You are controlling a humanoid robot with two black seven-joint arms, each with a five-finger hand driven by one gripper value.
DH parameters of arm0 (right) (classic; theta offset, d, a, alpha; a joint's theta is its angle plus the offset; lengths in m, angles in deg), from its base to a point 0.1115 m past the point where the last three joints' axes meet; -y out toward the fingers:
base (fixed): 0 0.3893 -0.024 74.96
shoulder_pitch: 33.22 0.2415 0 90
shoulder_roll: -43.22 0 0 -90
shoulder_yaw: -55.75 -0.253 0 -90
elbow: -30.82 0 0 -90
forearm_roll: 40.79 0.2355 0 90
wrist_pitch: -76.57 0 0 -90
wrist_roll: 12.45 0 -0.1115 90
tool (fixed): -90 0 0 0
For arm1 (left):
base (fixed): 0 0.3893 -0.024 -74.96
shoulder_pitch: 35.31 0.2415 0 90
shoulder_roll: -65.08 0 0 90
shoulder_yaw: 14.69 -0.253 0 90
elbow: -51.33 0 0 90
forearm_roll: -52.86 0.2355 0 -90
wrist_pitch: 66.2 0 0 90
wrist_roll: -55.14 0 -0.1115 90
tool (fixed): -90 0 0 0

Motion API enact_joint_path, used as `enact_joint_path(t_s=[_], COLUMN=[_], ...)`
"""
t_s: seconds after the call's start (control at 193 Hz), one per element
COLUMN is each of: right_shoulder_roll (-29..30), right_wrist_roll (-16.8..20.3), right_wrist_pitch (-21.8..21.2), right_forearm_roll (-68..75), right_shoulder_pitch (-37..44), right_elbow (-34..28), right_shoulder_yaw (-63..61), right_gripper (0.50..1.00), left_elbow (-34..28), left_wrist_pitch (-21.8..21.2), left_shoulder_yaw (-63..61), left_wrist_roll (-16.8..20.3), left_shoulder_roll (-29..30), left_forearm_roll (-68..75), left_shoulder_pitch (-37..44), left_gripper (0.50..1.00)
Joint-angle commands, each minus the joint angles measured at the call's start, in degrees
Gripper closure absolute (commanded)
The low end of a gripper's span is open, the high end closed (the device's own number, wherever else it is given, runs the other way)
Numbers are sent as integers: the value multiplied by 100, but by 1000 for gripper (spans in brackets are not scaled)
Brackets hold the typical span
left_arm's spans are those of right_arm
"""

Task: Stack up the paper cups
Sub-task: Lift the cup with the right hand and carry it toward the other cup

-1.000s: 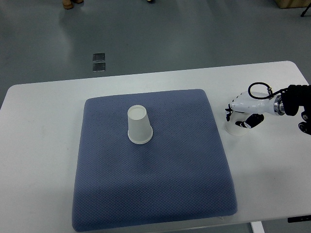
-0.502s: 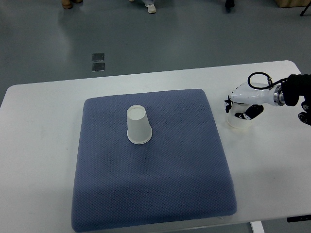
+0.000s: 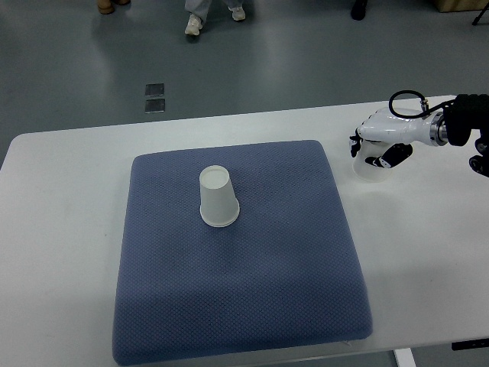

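At far right, the right hand [image 3: 380, 141] fingers are gripping a paper cup [image 3: 370, 168]; next, carrying it over the cup on the pad [image 3: 218, 197].

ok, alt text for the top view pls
The right hand grips a paper cup over the white table, just right of a blue mat. A second cup stands upside down on the mat. People's feet show on the floor beyond.
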Motion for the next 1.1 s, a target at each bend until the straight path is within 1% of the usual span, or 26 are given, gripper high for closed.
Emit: enact_joint_path(t_s=[0.0, 0.269, 0.321, 0.326, 0.404, 0.679, 0.896, 1.093], right_shoulder_roll=[-27, 61, 61, 61, 70, 298, 711, 1037], right_wrist_roll=[-59, -103, -103, -94, -85, -85, -94, -103], right_wrist_pitch=[-110, -725, -726, -847, -980, -1130, -1253, -1341], right_forearm_roll=[80, 159, 159, 159, 159, 353, 485, 652], right_shoulder_pitch=[286, 752, 752, 831, 937, 1148, 1403, 1464], right_elbow=[-96, -430, -430, -509, -632, -1046, -1046, -1055], right_shoulder_yaw=[-2, -608, -609, -696, -732, -732, -740, -784], right_gripper=[1000, 1000, 1000, 1000, 1000, 1000, 1000, 1000], left_elbow=[0, 0, 0, 0, 0, 0, 0, 0], left_wrist_pitch=[0, 0, 0, 0, 0, 0, 0, 0], left_shoulder_yaw=[1, 1, 1, -7, 1, 1, 1, 1], left_wrist_roll=[6, 6, 6, -3, 6, 6, 6, -3], left_shoulder_roll=[0, 0, 0, 0, 0, 0, 0, 0], left_forearm_roll=[0, 0, 0, 0, 0, 0, 0, 0], left_shoulder_pitch=[0, 0, 0, 0, 0, 0, 0, 0], left_gripper=[500, 500, 500, 500, 500, 500, 500, 500])
